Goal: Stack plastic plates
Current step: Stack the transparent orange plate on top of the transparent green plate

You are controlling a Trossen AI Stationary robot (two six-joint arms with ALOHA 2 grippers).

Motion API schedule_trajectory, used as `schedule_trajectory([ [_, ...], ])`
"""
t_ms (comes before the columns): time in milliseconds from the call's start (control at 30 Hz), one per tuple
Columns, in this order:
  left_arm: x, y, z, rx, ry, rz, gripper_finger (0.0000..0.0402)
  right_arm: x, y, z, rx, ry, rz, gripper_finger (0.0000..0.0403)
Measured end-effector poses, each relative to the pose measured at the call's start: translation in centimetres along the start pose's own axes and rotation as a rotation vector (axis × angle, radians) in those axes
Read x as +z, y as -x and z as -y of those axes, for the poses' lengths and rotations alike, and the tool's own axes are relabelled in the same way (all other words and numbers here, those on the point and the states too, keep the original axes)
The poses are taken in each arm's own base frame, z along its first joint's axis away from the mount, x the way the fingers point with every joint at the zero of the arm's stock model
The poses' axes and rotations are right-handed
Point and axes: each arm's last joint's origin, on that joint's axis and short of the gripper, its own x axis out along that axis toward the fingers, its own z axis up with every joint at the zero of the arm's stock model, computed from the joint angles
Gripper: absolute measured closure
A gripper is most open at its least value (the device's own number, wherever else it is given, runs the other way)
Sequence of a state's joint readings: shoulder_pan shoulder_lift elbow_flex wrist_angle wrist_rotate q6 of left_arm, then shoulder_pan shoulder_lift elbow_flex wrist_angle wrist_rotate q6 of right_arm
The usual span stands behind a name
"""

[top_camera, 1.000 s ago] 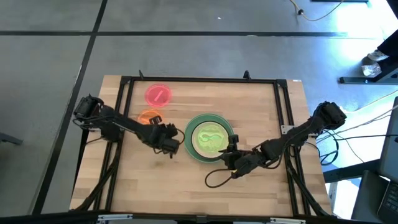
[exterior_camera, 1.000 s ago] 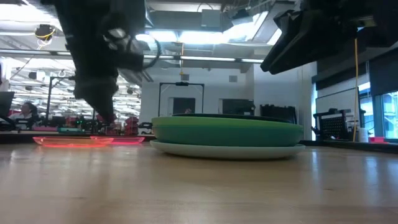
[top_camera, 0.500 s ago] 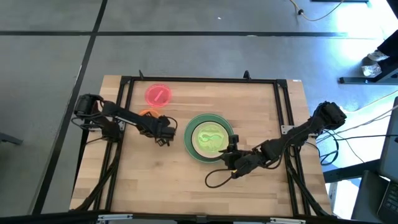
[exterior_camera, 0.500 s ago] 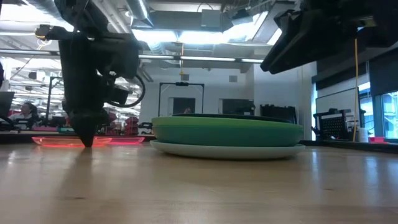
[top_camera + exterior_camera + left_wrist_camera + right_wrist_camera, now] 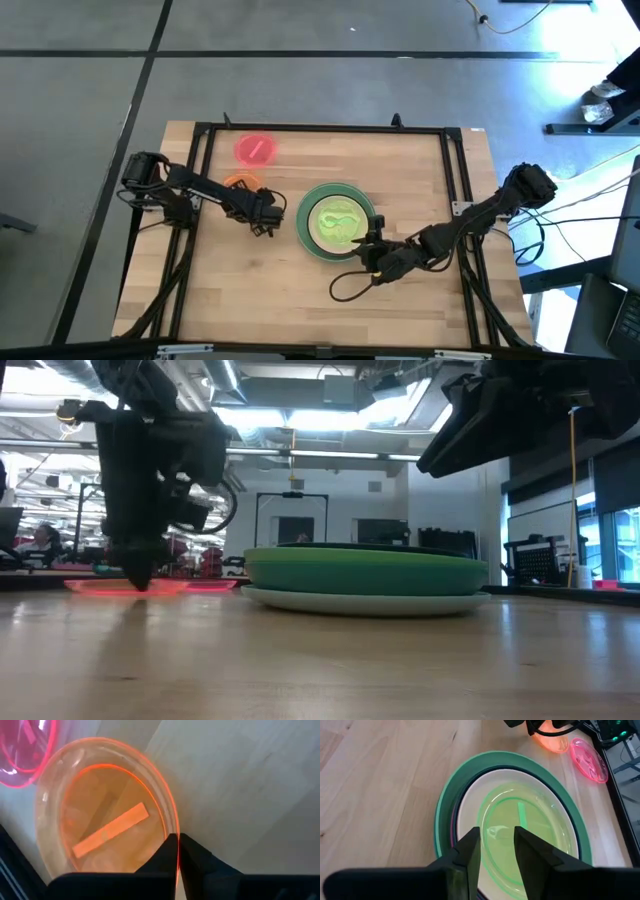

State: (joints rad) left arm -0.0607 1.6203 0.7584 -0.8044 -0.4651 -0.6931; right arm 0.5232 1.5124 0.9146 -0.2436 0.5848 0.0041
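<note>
- Orange small plate [image 5: 238, 183] lies beside your left jaws [image 5: 262, 221] on the table [image 5: 300, 290]; the stack [image 5: 336, 221] sits centre.
- Left wrist view: your jaws pinch that orange rim.
- Right wrist view: your right jaws [image 5: 495, 845] hover released above the stack.

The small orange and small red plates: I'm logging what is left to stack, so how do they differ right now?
The small orange plate has its rim pinched by the left gripper; the small red plate lies free, with no gripper on it. The orange one sits nearer the stack, the red one nearer the table's far edge. Both are translucent, similar in size, and not yet on the stack. The right gripper hangs open over the stack.
</note>
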Motion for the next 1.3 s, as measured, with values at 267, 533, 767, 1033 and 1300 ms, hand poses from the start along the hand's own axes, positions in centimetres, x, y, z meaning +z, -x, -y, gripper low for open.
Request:
schedule_trajectory([
  [267,1.5,3.5,1.0,0.055,-0.073,0.111,0.0399,0.0,0.0,0.0,0.000,0.002,0.000,0.0292],
  [533,3.6,9.4,3.3,-0.031,-0.190,0.322,0.0400,0.0,0.0,0.0,0.000,0.002,0.000,0.0292],
  [767,4.8,12.9,6.0,-0.196,-0.326,0.579,0.0400,-0.3,0.2,-0.1,0.004,0.015,-0.039,0.0292],
  [1033,5.8,15.5,7.9,-0.320,-0.432,0.852,0.0399,0.8,2.1,-0.1,0.001,-0.004,-0.126,0.0292],
  [1300,6.0,15.4,8.3,-0.386,-0.447,0.924,0.0399,0.6,4.2,-1.2,-0.086,0.035,-0.161,0.0292],
])
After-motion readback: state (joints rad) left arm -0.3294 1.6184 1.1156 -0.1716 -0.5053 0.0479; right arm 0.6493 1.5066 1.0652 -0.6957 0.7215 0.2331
